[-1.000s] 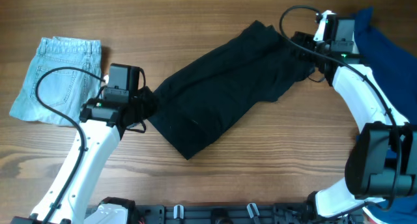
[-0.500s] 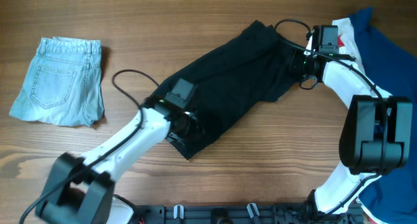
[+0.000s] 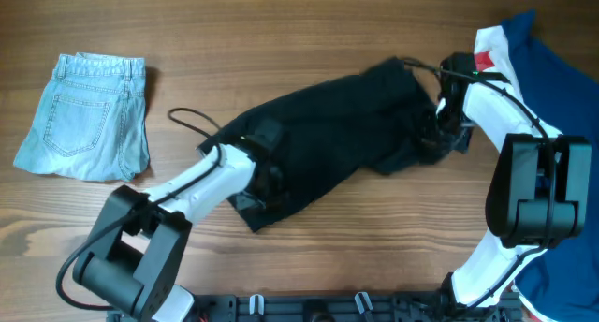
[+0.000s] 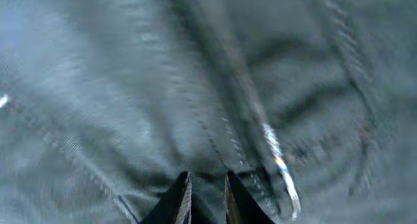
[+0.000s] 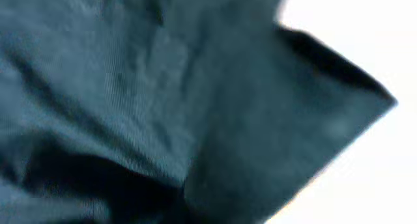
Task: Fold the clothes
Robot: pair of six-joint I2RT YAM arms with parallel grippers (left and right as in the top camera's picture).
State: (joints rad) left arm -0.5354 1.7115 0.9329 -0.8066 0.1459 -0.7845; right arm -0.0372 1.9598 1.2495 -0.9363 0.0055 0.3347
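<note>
The clothes (image 3: pixel 328 135), a black garment, lie slantwise across the middle of the table, bunched at their right end. My left gripper (image 3: pixel 267 180) rests on their lower left part. In the left wrist view its fingertips (image 4: pixel 184 188) stand a narrow gap apart with dark cloth (image 4: pixel 195 87) between and all around them. My right gripper (image 3: pixel 436 135) is at the garment's right edge, shut on the cloth. The right wrist view is filled by a draped fold of the black fabric (image 5: pixel 130 87), and the fingers themselves are hidden.
Light-blue denim shorts (image 3: pixel 89 116) lie folded at the far left. A heap of navy, red and white garments (image 3: pixel 552 69) fills the right edge behind the right arm. The left arm's black cable (image 3: pixel 192 125) loops over the wood beside the garment.
The left arm swung from beside the shorts onto the garment's lower left. The right gripper closed and came nearer along the right edge, pulling the garment's far end with it.
</note>
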